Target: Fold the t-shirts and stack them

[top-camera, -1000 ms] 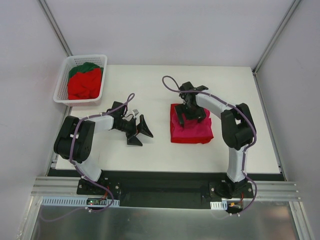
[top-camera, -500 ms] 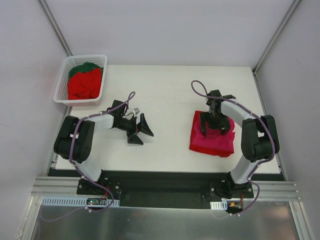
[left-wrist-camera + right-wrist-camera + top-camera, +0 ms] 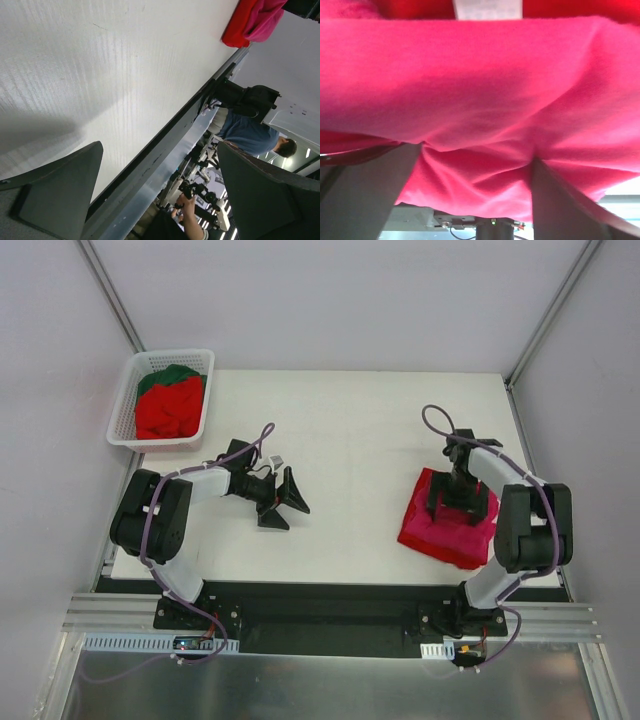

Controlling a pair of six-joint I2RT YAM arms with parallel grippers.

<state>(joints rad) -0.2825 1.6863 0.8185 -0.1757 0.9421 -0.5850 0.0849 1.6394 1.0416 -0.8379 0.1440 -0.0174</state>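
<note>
Right gripper [image 3: 462, 508]: jaws wide apart, fingers [image 3: 365, 197] pressed down into the folded pink shirt [image 3: 440, 530], cloth bunched between them. Nothing clamped. Pink shirt lies at the right near edge of the table [image 3: 350, 430]; red cloth and a white label show at its edge in the wrist view.

Left gripper [image 3: 283, 502]: jaws spread, nothing between them, low over bare table left of centre, well apart from the pink shirt.

Basket [image 3: 208, 390], far left corner: red shirts [image 3: 168, 412], a green shirt [image 3: 172, 374] behind them.
</note>
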